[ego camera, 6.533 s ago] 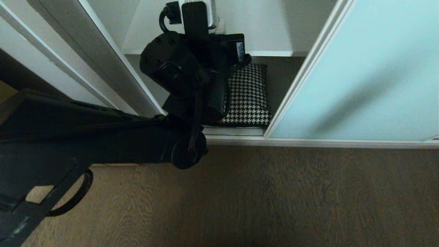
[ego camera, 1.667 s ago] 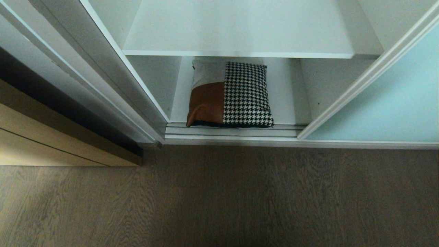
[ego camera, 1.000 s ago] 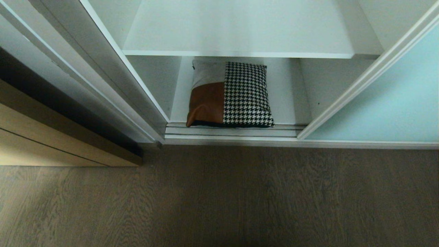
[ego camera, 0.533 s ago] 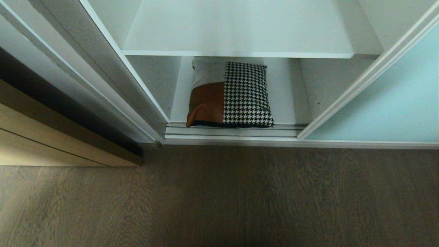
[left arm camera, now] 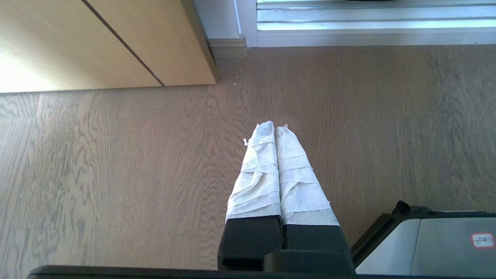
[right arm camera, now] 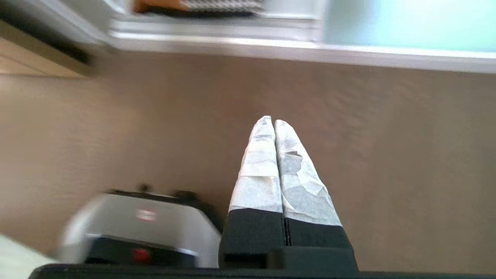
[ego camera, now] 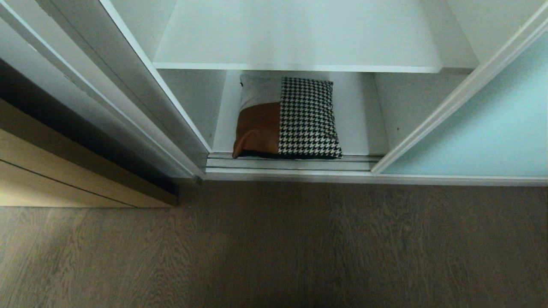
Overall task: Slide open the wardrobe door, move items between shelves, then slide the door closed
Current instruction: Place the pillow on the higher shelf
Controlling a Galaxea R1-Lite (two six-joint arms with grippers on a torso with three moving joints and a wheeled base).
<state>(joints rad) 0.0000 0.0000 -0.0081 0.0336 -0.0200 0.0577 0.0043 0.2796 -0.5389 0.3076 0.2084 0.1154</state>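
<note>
While the sliding wardrobe door (ego camera: 483,132) stands open at right, the cushion (ego camera: 286,118) lies on the bottom shelf (ego camera: 359,128); left hand (left arm camera: 275,130) and right hand (right arm camera: 270,121) pinched empty above floor (ego camera: 299,248).

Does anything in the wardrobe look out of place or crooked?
Slightly: the cushion lies on the bottom board with its front edge over the door track, where it might obstruct the sliding wardrobe door. Nothing looks damaged.
</note>
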